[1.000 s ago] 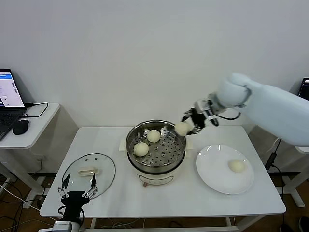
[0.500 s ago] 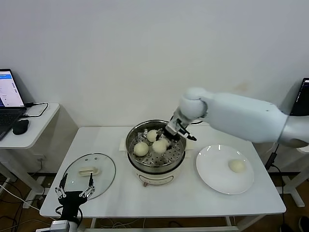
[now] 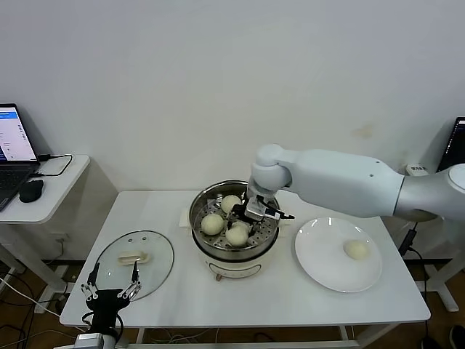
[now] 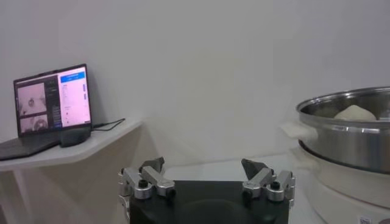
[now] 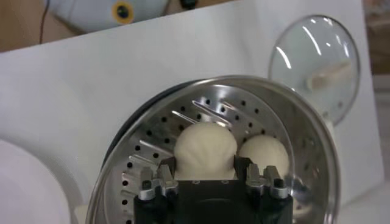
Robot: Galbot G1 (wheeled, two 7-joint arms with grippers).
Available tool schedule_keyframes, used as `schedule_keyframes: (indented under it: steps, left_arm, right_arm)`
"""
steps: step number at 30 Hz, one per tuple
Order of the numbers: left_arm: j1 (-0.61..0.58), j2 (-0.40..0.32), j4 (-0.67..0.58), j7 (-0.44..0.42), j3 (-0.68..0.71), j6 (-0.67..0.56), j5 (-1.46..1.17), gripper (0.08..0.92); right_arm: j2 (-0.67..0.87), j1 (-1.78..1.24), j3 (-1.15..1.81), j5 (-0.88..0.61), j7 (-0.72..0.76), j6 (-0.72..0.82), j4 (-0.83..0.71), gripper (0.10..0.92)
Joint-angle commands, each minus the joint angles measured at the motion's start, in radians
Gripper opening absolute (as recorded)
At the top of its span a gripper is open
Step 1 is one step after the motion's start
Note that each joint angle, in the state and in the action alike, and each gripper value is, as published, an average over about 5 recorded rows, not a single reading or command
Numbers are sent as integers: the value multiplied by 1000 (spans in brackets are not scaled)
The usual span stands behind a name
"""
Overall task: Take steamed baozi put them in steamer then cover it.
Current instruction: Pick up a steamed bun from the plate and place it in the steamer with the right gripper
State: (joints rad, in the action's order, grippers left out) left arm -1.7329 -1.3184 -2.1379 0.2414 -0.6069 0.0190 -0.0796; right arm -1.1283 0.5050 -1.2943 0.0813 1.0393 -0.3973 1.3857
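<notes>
White table (image 3: 240, 294): right gripper (image 5: 206, 175) seemingly gripping baozi (image 5: 205, 148) inside steamer (image 3: 200, 219); left gripper (image 4: 206, 181) open.

In the right wrist view the gripper (image 5: 205, 182) hides the held baozi's (image 5: 205, 149) underside; the plate (image 5: 24, 192) is cut off.

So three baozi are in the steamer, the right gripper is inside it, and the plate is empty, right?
Not quite: the plate is not empty; one baozi lies on it in the head view. Three baozi are in the steamer, with the right gripper inside.
</notes>
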Motion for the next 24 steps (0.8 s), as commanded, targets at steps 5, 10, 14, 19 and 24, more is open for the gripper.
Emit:
schedule_keyframes:
  steps: [5,10,14,19,24]
  left_arm:
    - [0,-2,4,1,2,-3,1,823]
    - [-1,-1,2,2,0,-3,1,823]
    - [-2,2,0,1,-5,-3,0,823]
    - [-2,6,-5,1,-9,-3,0,823]
    - [2,17,-8,0,-10,-3,-4,823]
  right_arm:
    - [-23,-12,-12,62,-11,-86,-12,657]
    - [-12,3,21,44,-10,-64,-19,786]
    - [27,54,64,-21,25,86,-10,819]
    - [128,131,91,-154,37,445,43,823]
    - [274,171,84,-262,9,703,133,823]
